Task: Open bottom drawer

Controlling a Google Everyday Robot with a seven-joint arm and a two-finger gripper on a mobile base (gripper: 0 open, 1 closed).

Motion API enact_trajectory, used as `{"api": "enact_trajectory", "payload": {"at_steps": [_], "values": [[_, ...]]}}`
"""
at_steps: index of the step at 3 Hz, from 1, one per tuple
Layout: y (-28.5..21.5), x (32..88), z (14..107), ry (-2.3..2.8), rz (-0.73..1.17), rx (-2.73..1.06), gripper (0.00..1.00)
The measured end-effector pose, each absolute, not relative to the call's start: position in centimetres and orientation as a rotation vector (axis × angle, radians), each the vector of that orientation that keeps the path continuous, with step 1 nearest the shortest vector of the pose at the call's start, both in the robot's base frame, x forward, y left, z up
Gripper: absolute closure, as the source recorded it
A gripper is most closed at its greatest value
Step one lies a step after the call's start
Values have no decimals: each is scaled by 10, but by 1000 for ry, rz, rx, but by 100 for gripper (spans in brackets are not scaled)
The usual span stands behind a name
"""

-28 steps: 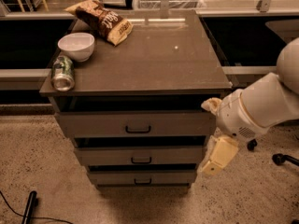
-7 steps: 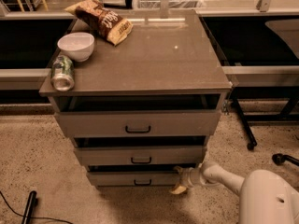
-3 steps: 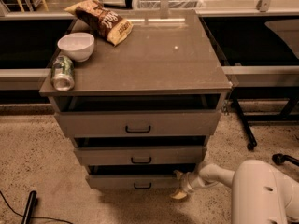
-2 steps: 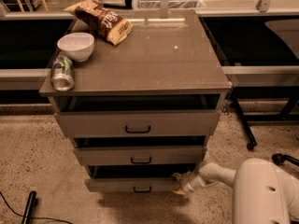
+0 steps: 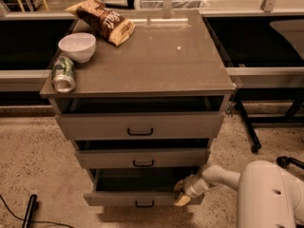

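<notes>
The bottom drawer (image 5: 118,198) is the lowest of three grey-brown drawers, with a small black bar handle (image 5: 144,204) at its centre. It stands pulled out past the middle drawer (image 5: 142,158), showing a dark opening above its front. My gripper (image 5: 183,193), with pale yellowish fingertips, sits at the right end of the bottom drawer's front, touching its top edge. My white arm (image 5: 247,186) reaches in from the lower right.
On the cabinet top (image 5: 161,56) are a white bowl (image 5: 77,46), a can lying on its side (image 5: 63,74) and a chip bag (image 5: 103,19). A black object (image 5: 29,209) and cable lie on the floor at the left. A chair base (image 5: 254,141) stands to the right.
The bottom drawer has slid further out toward the camera. My gripper has come down to its right end, then moved with it.
</notes>
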State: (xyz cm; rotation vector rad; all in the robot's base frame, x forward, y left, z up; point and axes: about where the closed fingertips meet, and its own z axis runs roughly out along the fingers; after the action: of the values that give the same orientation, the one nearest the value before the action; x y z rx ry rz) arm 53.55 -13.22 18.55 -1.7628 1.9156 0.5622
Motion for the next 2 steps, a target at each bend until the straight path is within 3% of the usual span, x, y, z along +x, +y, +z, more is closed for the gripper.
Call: {"api": "enact_trajectory", "payload": {"at_steps": [1,2], "values": [[-132,535,186,1916,562,-1763,11],[-132,535,185,1916,563,-1763,0]]}}
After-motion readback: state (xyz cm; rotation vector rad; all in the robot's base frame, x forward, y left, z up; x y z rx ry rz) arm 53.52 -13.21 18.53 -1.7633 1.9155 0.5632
